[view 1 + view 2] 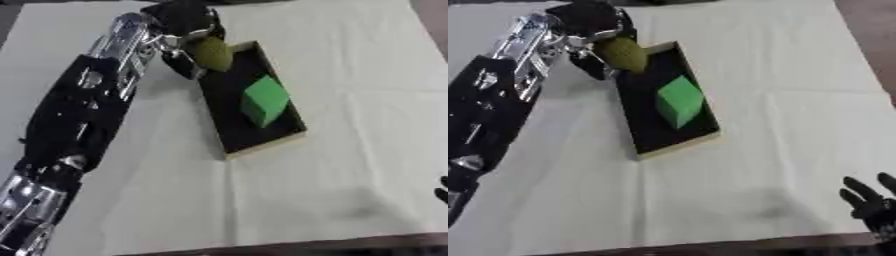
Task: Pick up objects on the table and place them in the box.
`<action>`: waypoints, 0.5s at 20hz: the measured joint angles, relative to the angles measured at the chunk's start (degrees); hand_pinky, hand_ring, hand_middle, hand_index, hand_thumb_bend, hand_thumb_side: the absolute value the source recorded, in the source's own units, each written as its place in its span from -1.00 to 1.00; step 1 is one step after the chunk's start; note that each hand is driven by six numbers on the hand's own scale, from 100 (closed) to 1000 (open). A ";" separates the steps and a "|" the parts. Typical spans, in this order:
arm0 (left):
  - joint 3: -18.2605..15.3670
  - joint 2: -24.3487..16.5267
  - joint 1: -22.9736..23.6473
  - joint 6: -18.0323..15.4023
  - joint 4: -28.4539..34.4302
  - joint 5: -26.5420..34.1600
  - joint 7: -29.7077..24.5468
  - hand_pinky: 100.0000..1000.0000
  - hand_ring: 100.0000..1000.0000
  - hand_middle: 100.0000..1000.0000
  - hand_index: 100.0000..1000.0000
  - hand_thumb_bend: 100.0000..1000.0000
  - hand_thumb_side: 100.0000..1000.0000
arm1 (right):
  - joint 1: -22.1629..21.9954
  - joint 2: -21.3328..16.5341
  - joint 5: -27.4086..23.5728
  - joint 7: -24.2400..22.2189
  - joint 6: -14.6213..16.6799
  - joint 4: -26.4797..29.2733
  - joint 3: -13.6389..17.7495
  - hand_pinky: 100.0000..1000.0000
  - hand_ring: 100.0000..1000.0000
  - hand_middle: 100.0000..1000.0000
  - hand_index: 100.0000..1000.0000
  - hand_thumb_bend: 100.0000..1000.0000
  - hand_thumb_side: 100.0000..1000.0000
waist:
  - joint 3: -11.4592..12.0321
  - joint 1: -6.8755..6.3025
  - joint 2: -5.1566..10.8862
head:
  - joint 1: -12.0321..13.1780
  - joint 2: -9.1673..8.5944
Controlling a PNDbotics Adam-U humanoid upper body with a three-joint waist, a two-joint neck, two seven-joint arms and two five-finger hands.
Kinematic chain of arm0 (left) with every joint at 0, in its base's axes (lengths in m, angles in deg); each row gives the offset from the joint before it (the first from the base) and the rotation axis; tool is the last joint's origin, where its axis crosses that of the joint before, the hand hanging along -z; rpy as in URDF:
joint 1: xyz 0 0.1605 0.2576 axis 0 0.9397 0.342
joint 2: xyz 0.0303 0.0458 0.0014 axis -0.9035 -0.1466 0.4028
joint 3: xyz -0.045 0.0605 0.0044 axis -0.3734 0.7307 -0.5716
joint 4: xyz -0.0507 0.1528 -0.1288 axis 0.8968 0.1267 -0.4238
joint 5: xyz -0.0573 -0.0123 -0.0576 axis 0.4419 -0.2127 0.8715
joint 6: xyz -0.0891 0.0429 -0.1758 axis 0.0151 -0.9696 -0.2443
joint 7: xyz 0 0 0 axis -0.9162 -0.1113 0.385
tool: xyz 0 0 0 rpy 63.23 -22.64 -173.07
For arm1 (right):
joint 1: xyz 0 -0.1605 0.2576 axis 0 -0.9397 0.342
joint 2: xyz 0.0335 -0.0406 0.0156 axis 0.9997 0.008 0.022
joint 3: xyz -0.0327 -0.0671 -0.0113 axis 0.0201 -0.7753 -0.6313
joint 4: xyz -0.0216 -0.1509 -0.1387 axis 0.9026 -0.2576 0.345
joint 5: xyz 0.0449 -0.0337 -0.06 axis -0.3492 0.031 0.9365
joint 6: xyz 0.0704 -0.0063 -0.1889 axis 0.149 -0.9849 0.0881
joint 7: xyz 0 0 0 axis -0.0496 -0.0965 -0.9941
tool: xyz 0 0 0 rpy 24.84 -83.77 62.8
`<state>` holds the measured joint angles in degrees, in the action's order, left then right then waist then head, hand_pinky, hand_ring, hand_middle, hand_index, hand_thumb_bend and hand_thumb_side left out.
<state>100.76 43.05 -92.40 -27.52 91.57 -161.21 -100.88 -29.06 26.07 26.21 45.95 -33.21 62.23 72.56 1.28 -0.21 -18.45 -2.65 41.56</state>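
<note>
Right robot hand (871, 202): idle, fingers relaxed, near corner.
Cube (264, 100): in box (278, 142); likely light, stiff.
Fruit (212, 52): over box's far end, probably smooth; left robot hand (179, 31) curls around it.

You won't find any readable text, label, brand, number or sign here: nothing on the box (262, 145), the green block (264, 100) or the white table cover (350, 75) (the surfaces show plain colour only).
</note>
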 measured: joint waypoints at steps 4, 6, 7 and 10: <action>0.15 1.15 0.02 0.06 -0.54 -1.69 0.49 -0.02 0.08 -0.13 0.28 -0.67 -0.80 | 0.00 0.00 0.49 0.00 0.00 0.00 -0.03 1.00 1.00 0.13 1.00 -1.00 -0.18 | -0.19 -0.05 0.00 | 0.05 -0.01; 0.45 1.61 0.04 0.25 -0.83 -2.51 0.75 0.17 0.26 0.04 0.49 -0.58 -0.73 | 0.00 0.00 0.89 0.00 0.00 0.00 -0.17 1.00 1.00 0.13 1.00 -1.00 -0.18 | -0.23 -0.06 0.00 | 0.12 -0.02; 0.58 1.79 0.04 0.35 -1.03 -3.07 0.82 0.24 0.33 0.11 0.56 -0.54 -0.72 | 0.00 0.00 1.06 0.00 0.00 0.00 -0.28 1.00 1.00 0.13 1.00 -1.00 -0.18 | -0.26 -0.08 0.00 | 0.16 -0.02; 0.81 2.25 0.05 0.79 -1.76 -5.26 0.38 0.50 0.61 0.43 0.77 -0.22 -0.66 | -0.01 0.02 1.21 0.00 0.00 0.00 -0.36 1.00 1.00 0.13 1.00 -1.00 -0.18 | -0.39 -0.13 0.00 | 0.20 -0.02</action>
<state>101.56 45.30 -92.35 -26.74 89.80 -166.47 -100.50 -29.06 26.09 27.42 45.95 -33.21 62.23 72.20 0.89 -0.34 -18.45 -2.44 41.54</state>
